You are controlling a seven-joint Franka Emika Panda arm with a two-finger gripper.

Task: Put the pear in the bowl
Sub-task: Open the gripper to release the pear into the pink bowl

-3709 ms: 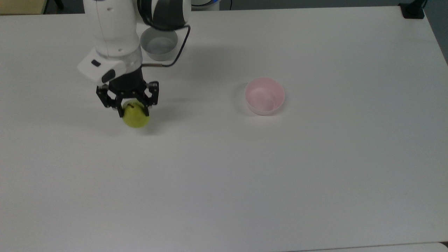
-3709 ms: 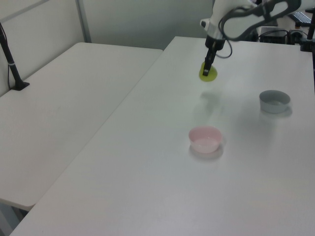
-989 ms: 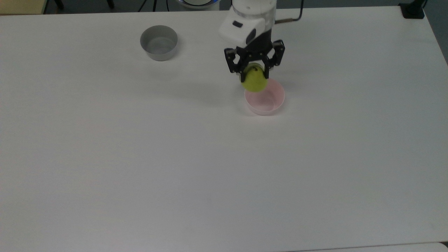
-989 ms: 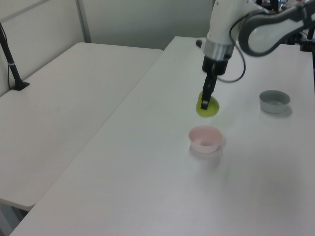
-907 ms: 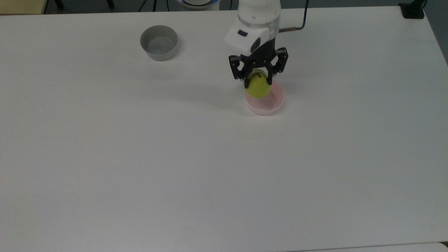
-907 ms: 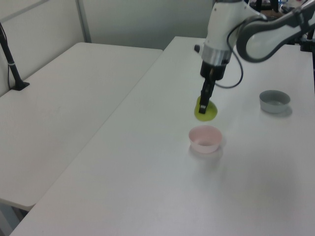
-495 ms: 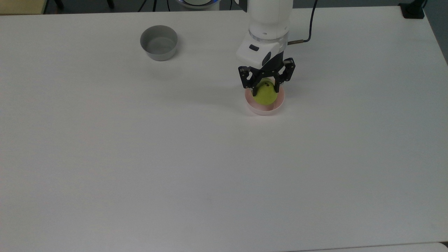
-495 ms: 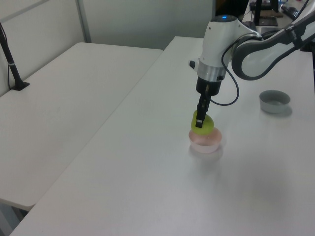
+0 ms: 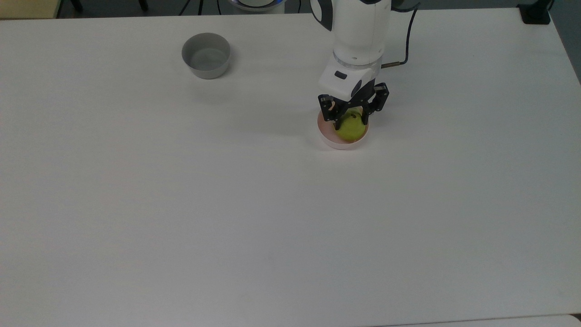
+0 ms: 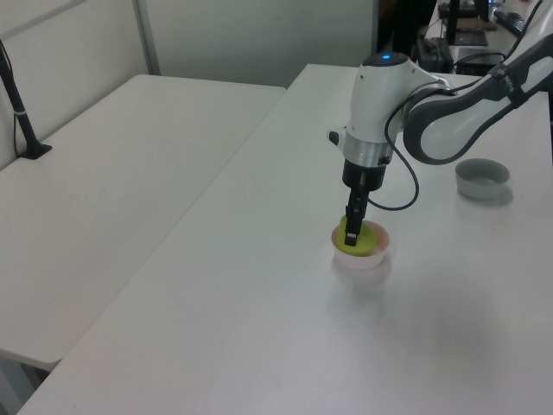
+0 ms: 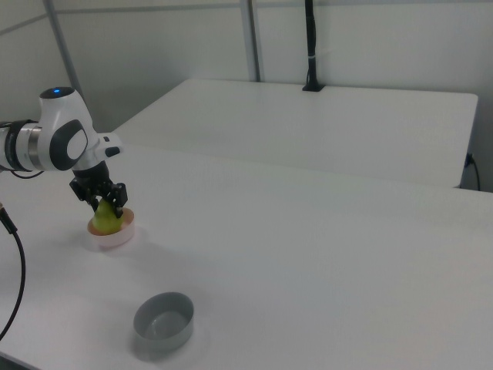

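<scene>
The smooth, rounded yellow-green pear (image 9: 351, 128) sits inside the pale pink straight-sided plastic bowl (image 9: 327, 137), with the gripper (image 9: 350, 121) fingers clenched on it. A grey bowl (image 9: 206, 56) stands well apart on the matte white table (image 9: 227, 204), nothing between

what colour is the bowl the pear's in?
Pale pink bowl, holding the yellow-green pear; clearest in the top view.

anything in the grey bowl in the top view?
No, the round grey plastic bowl shows a bare inside; the small yellow-green pear sits in the pale pink round bowl.
</scene>
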